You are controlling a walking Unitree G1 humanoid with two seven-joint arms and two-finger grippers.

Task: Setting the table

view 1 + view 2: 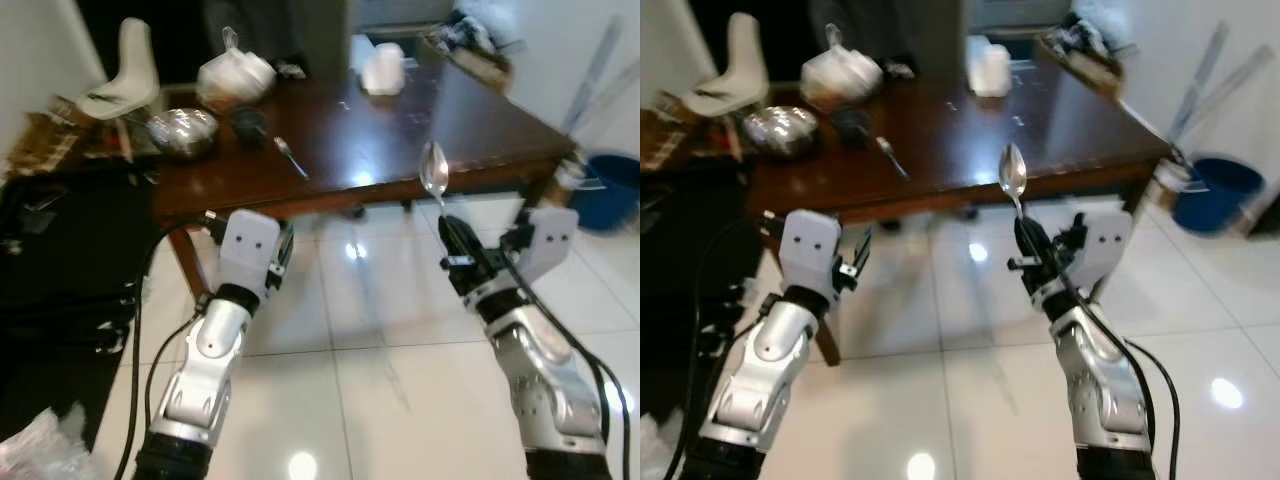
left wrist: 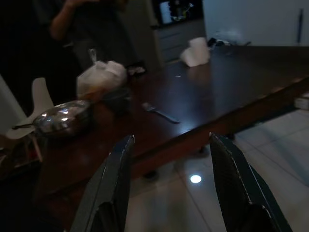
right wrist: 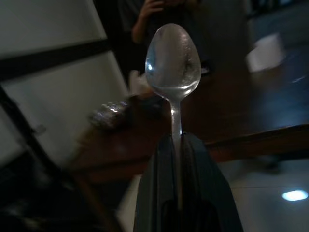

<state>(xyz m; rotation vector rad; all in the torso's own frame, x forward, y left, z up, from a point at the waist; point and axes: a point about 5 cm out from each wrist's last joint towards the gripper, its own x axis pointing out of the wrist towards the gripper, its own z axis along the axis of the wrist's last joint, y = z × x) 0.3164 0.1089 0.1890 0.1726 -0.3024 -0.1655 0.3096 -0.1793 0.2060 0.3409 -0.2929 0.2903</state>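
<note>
My right gripper (image 1: pixel 449 228) is shut on the handle of a silver spoon (image 1: pixel 434 172), which stands upright with its bowl up, just before the near edge of the dark wooden table (image 1: pixel 400 130). The wrist view shows the spoon (image 3: pixel 173 67) pinched between the two fingers (image 3: pixel 212 188). My left gripper (image 2: pixel 169 159) is open and holds nothing; it hovers in front of the table's near left part, with its fingers (image 2: pixel 113 179) pointing at the table. A fork (image 1: pixel 290 156) lies on the table top beside a dark bowl (image 1: pixel 247 124).
On the table stand a shiny metal bowl (image 1: pixel 183 130), a white tied bag (image 1: pixel 235 75) and a white roll (image 1: pixel 383 68). A person (image 2: pixel 91 24) stands behind the table. A blue bucket (image 1: pixel 608 188) sits on the tiled floor at right. Dark furniture (image 1: pixel 60 250) fills the left.
</note>
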